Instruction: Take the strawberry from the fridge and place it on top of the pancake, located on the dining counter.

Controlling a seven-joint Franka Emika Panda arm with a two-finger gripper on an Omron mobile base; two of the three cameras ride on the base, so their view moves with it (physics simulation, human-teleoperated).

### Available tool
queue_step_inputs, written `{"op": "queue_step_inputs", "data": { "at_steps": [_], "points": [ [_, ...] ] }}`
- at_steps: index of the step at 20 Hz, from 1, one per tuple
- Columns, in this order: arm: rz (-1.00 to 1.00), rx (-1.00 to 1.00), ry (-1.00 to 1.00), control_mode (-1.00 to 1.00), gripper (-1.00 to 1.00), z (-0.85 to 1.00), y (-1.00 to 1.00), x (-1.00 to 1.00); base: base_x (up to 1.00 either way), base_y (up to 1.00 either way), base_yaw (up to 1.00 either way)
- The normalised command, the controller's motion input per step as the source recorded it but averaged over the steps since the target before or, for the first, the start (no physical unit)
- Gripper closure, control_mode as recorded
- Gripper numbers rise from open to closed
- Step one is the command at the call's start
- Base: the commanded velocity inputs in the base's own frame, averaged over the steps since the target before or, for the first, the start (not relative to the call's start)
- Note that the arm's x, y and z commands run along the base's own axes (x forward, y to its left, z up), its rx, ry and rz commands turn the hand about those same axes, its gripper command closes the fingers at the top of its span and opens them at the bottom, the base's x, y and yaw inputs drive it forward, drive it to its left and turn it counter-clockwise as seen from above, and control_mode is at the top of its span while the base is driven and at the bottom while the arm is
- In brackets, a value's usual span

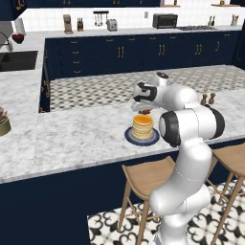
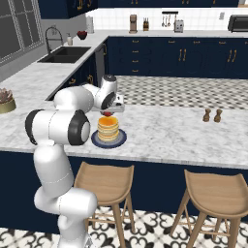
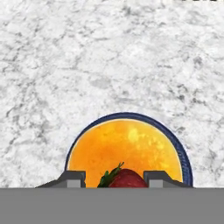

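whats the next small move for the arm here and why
Probably lower a touch, then open the fingers. The strawberry is pinched between them right above the pancake on its plate, and the base views show it hanging just over the stack, so a short drop should land it on top.

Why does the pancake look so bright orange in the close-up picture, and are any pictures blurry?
Hand view: the pancake glows unevenly orange, paler yellow at upper right, with a bright glare spot; the strawberry is cut off at the bottom. Left base view: sharp, with soft shading under the plate. Right base view: sharp too, no blur.
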Motion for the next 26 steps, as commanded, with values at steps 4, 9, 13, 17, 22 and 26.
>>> {"op": "queue_step_inputs", "data": {
  "at_steps": [4,9,13,17,22,26],
  "points": [
    [0.0,0.0,0.0,-1.0,1.0,-0.29,0.04,0.0,0.0,0.0,0.0],
    [0.0,0.0,-0.04,-1.0,1.0,-0.14,0.01,0.0,0.0,0.0,0.0],
    [0.0,0.0,-0.1,-1.0,1.0,-0.25,0.15,0.0,0.0,0.0,0.0],
    [0.0,0.0,-0.1,-1.0,1.0,-0.1,0.0,0.04,0.0,0.0,0.0],
    [0.0,0.0,-0.05,-1.0,1.0,-0.03,0.0,0.0,0.0,0.0,0.0],
    [0.0,0.0,-0.06,-1.0,1.0,-0.01,0.0,0.0,0.0,0.0,0.0]
  ]
}}
